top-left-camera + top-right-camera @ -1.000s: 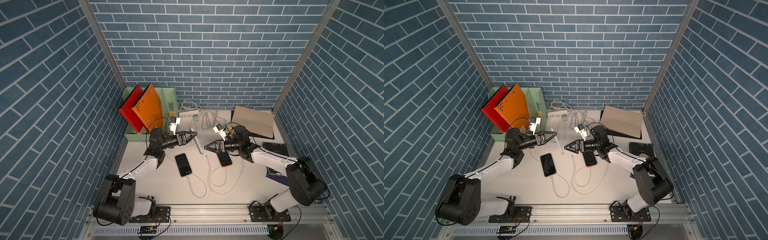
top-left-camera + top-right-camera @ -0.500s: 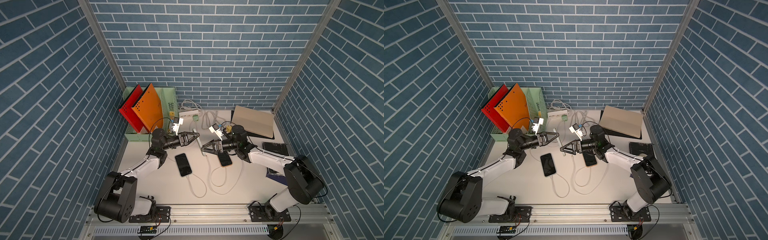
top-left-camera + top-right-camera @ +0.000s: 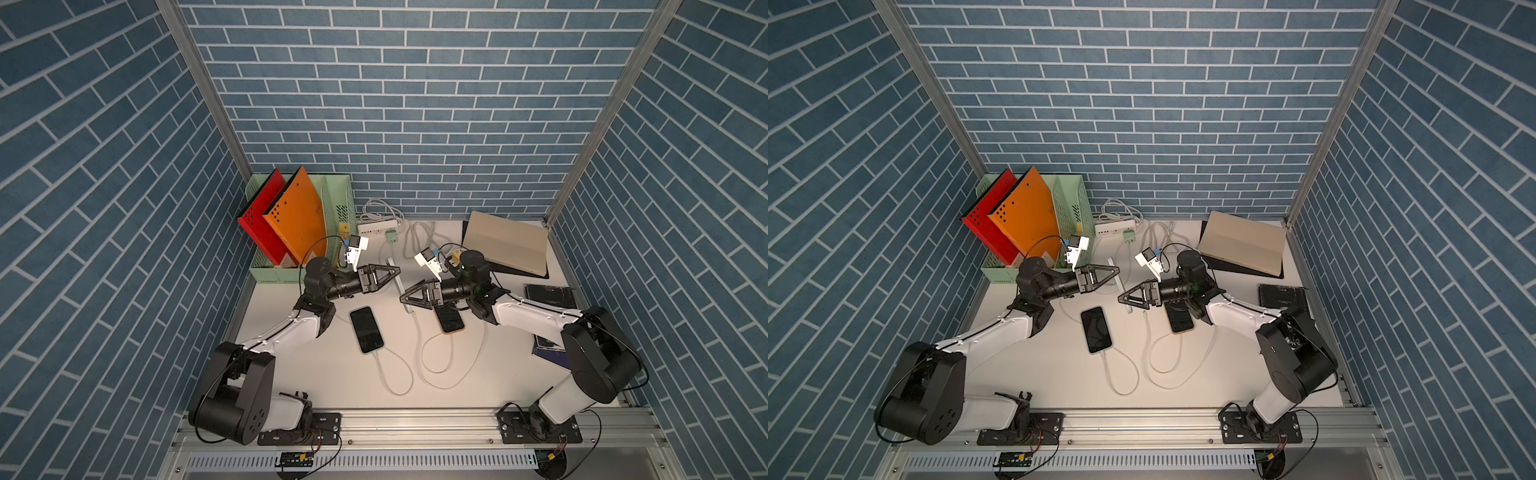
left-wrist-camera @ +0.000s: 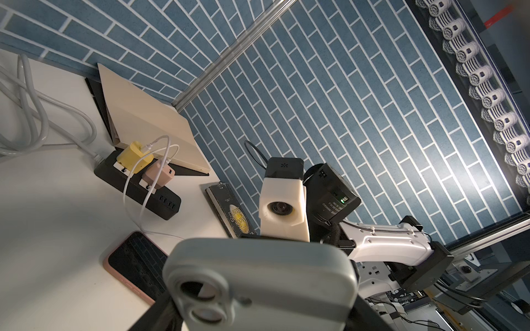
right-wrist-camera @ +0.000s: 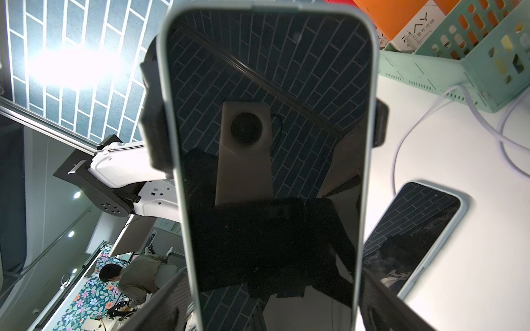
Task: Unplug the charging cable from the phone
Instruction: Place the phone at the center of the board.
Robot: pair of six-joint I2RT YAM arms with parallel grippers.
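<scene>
The left gripper (image 3: pixel 395 274) clamps a grey-cased phone (image 5: pixel 266 143) by its sides, aloft over the middle of the table (image 3: pixel 311 374). The right gripper (image 3: pixel 405 297) straddles the phone's lower end, jaws spread wide, contact unclear. The white charging cable (image 3: pixel 417 340) trails beneath to the tabletop; whether it is plugged in cannot be told.

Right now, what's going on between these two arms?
A grey-cased phone is up off the table, edge-on in both top views. The left gripper is shut on its sides near the camera end. The right gripper has its jaws either side of the other end, but whether they press on it is unclear. The white charging cable trails down from just below that end. Whether it is plugged in cannot be told.
</scene>
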